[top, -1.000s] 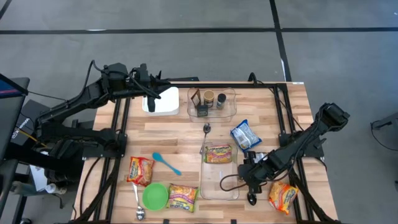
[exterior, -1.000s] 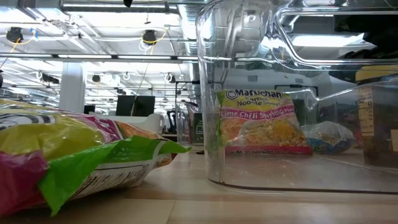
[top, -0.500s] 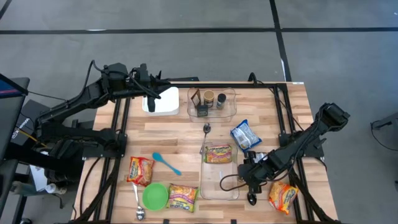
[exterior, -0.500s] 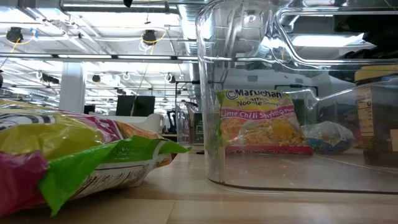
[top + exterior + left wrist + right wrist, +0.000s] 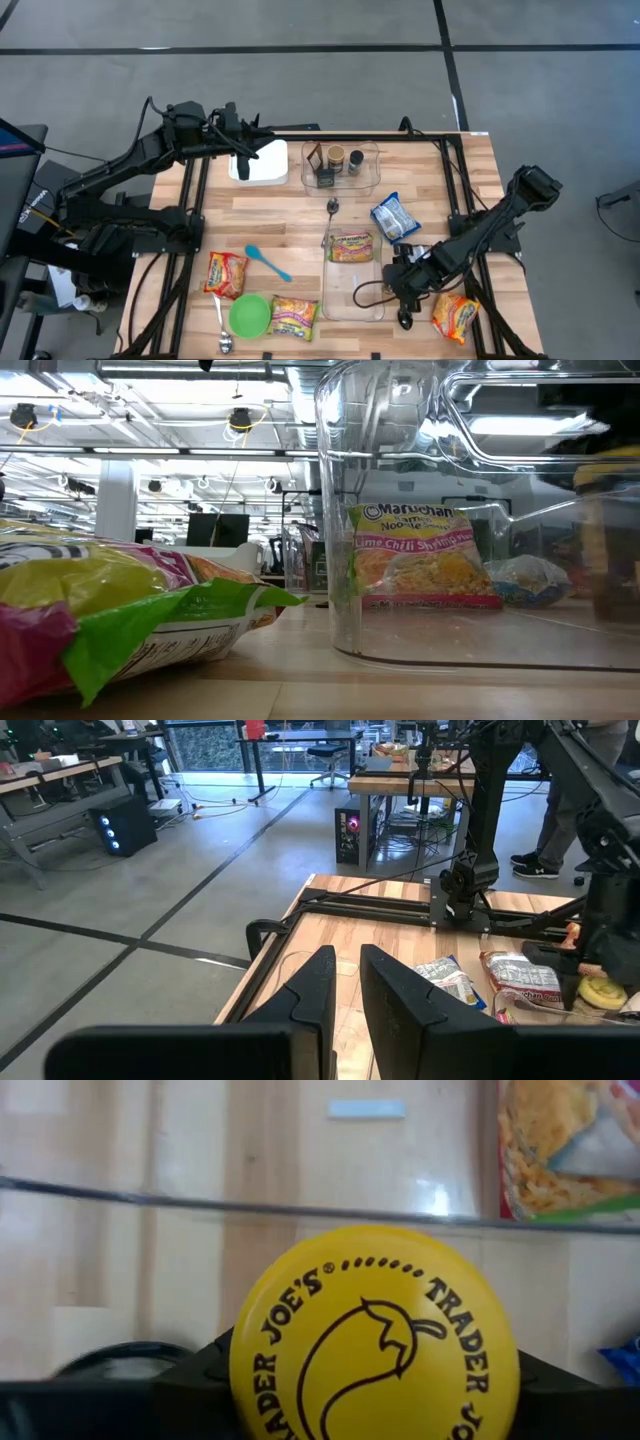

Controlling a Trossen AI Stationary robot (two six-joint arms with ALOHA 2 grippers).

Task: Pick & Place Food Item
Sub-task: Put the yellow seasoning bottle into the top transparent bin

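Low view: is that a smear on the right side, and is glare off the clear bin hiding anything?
Low view: the yellow-topped jar at the right edge is blurred; the clear bin throws bright ceiling reflections across its upper wall, yet the noodle packet inside reads clearly, while the near packet is soft. Right wrist view: the yellow lid is sharp, the table behind out of focus.

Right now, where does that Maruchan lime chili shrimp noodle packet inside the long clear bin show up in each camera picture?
High view: noodle packet at the clear bin's far end.
Low view: centre, upright behind the bin wall.
Left wrist view: right side.
Right wrist view: probably the corner.
Shared landmark: the clear bin.
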